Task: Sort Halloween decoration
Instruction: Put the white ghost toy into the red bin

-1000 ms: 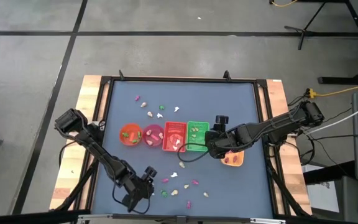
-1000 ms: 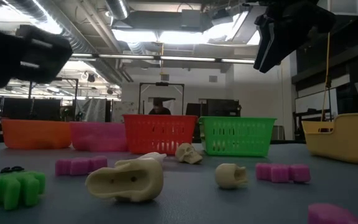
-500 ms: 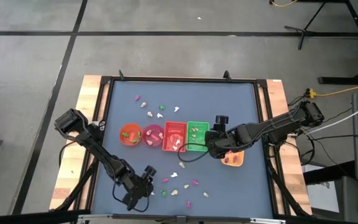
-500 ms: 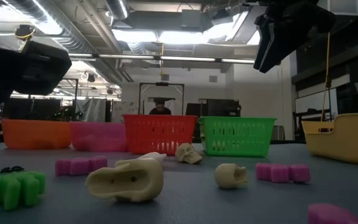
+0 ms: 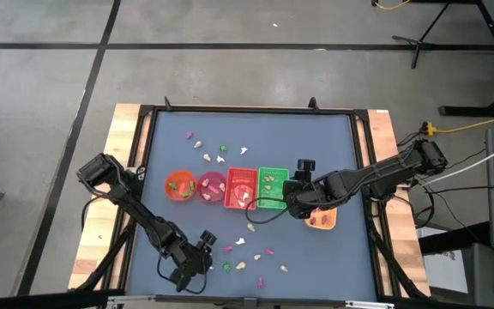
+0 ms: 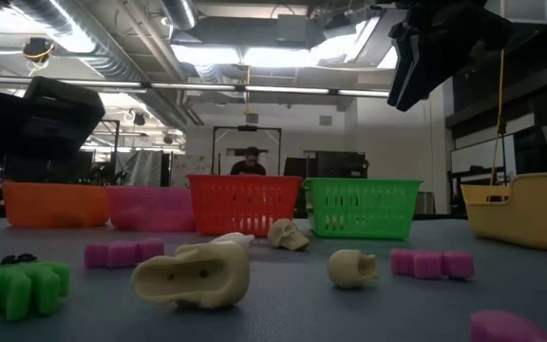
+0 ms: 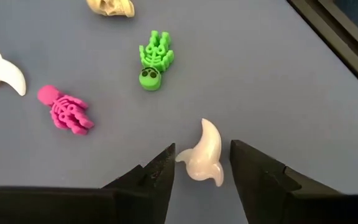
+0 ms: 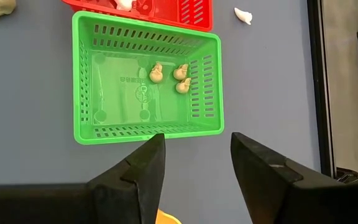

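My left gripper (image 7: 201, 163) hangs open, fingers either side of a cream ghost trinket (image 7: 202, 153) on the table | my right gripper (image 8: 196, 157) hangs open just right of green basket (image 8: 145, 130) holding three cream skulls (image 8: 156, 73).

Layout: blue-topped desk (image 5: 316, 146) carries a row of four containers mid-desk, left to right: round orange plastic bowl (image 5: 178, 185), round pink plastic bowl (image 5: 210, 184), red slotted plastic basket (image 5: 240, 188), green slotted plastic basket (image 5: 271, 188). Three cream skull trinkets (image 8: 171, 77) lie in the green basket. Orange-yellow plastic tray (image 5: 321, 220) sits right of the row, partly under the right arm. Right gripper (image 8: 193, 155) hangs just past the green basket's right side. One scatter of small plastic trinkets (image 5: 215, 149) lies behind the row, another in front. Left gripper (image 7: 202, 167) is front left, over the front scatter, with a cream curved horn-shaped trinket (image 7: 203, 153) on the desk between its fingers.
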`<state>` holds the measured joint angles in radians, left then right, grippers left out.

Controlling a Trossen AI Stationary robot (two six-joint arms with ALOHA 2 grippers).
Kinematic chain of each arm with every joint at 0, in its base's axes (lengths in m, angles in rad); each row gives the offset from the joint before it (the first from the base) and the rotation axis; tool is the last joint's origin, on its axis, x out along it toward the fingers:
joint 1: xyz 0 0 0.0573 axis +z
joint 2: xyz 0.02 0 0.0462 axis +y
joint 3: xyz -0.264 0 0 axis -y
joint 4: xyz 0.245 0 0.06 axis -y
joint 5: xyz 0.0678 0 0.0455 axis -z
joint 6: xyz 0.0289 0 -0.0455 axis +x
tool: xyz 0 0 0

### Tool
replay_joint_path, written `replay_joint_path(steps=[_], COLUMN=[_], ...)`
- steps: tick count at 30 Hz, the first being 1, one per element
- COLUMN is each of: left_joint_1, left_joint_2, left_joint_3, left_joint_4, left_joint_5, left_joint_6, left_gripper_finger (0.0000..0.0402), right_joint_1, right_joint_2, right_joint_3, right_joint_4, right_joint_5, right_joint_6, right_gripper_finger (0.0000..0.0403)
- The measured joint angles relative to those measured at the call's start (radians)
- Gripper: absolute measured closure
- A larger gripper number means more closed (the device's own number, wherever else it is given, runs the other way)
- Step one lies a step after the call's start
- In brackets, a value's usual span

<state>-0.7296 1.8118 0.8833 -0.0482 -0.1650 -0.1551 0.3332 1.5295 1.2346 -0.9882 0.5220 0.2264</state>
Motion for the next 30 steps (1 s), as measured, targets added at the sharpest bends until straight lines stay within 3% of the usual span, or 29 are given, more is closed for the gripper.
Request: replay_joint_path(steps=[9,30], left_joint_1=[0.0,0.0], left_joint_2=[0.001,0.002], left_joint_3=[0.0,0.0], left_joint_4=[-0.001,-0.001], left_joint_5=[-0.005,-0.014], left_joint_6=[0.0,0.0], left_gripper_finger=[0.0301,0.0346], right_joint_1=[0.0,0.0], right_joint_2=[0.0,0.0], right_joint_3=[0.0,0.0], right_joint_4=[0.0,0.0], right_joint_5=[0.0,0.0], right_joint_6=[0.0,0.0], right_gripper_finger=[0.0221,0.0221])
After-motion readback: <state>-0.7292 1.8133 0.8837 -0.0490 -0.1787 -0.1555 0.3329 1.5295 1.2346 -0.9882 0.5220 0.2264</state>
